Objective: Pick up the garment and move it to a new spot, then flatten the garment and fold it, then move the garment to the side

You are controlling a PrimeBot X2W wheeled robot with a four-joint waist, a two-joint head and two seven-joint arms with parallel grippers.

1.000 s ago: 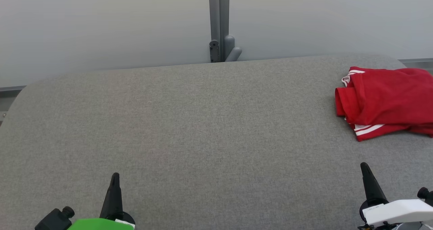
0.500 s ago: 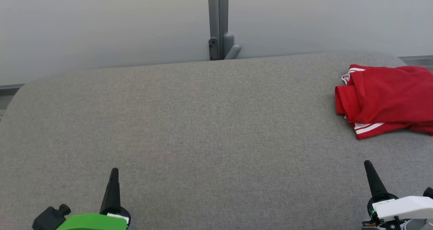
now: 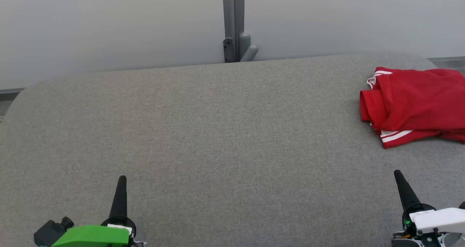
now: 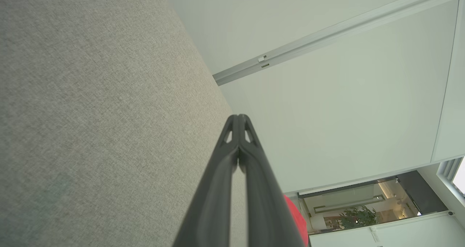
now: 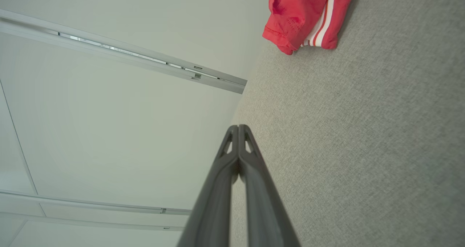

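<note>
Head view: garment [image 3: 414,105], red w/ white stripes, lies in a loosely folded heap at upper right of frame. It rests on the grey fabric surface [image 3: 218,130] near the far right corner; its right part is cut off by the frame edge. Layers overlap, w/ a rolled fold on the heap's left side. Striped hem shows along its btm edge and a bit at its top left. L gripper [image 3: 122,178] at lower left, green housing [image 3: 91,236] behind it. Its fingers are pressed together into one dark point, empty, tip over bare fabric. R gripper [image 3: 398,173] at lower right, white housing [image 3: 439,219] behind it; fingers likewise pressed together, holding nothing. R gripper sits below the garment in frame, apart from it, no contact. L gripper is well apart from it, across the width of the surface. L wrist view: both fingers meet at the tips at frame ctr, grey fabric at left, pale wall at right. A sliver of red cloth shows at btm edge, just right of the fingers. R wrist view: fingers meet at the tips, ctr; garment at top right of frame, striped edge visible, apart from the fingertips. Bkgd in head view: pale wall panels [image 3: 109,29], grey upright post [image 3: 233,21] at top ctr, behind the surface's far edge.
</note>
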